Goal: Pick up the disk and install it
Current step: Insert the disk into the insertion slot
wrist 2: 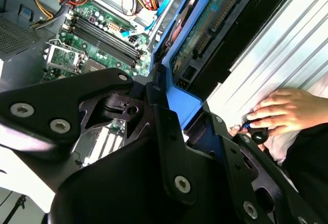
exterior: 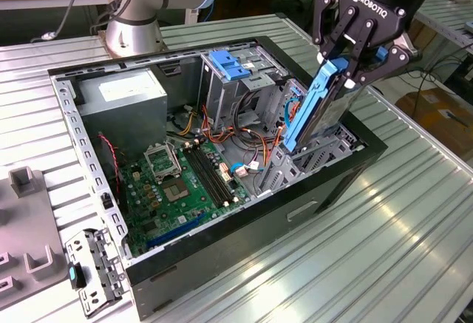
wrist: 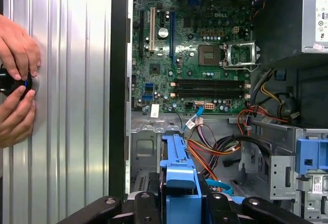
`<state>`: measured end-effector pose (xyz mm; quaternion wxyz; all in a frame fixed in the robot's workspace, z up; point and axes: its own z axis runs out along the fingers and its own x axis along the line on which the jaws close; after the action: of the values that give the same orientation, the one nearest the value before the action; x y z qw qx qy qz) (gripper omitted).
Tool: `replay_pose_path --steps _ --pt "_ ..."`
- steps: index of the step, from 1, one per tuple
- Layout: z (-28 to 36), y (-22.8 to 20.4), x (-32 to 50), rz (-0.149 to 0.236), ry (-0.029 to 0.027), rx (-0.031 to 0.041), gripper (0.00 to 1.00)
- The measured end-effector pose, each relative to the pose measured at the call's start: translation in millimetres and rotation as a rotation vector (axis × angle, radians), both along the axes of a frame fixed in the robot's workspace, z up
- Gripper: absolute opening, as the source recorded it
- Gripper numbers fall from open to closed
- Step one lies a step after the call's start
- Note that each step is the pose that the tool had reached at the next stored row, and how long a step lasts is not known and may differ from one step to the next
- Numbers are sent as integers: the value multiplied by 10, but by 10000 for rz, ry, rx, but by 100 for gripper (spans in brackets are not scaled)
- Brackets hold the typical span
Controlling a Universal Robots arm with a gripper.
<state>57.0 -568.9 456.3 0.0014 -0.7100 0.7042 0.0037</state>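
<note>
The hand (exterior: 353, 63) is clenched on the disk (exterior: 316, 109) and grips it by its blue rails. The disk stands tilted, with its lower end inside the open computer case (exterior: 222, 256), at the exterior view's right, beside the green motherboard (exterior: 177, 182). The case rests on the ribbed metal desk (exterior: 399, 249).

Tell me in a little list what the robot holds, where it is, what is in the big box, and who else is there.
Holding: gripper shut on the disk
Disk pose: tilted, lower end inside the open computer case, at the exterior view's right
Inside case: green motherboard, grey power supply, coloured wires
Also there: a person's hands on the metal table
</note>
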Motion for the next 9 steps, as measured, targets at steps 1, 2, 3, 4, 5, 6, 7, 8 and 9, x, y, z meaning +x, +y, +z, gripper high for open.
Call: replay_pose_path --steps 1,2,3,4,5,6,7,8,9 --pt "-7 0 -2 -1 0 -1 37" --pt "-15 0 -6 -2 0 -1 37" --pt "-20 0 -8 -1 0 -1 37" --pt "-27 0 -10 0 0 1 37" --pt "-33 0 -10 0 0 0 37" --pt "-39 0 -10 0 0 0 37" --pt "-46 4 -10 -1 0 2 37" --pt "-51 8 -10 -1 0 1 37" --pt "-55 12 -10 0 0 0 37"
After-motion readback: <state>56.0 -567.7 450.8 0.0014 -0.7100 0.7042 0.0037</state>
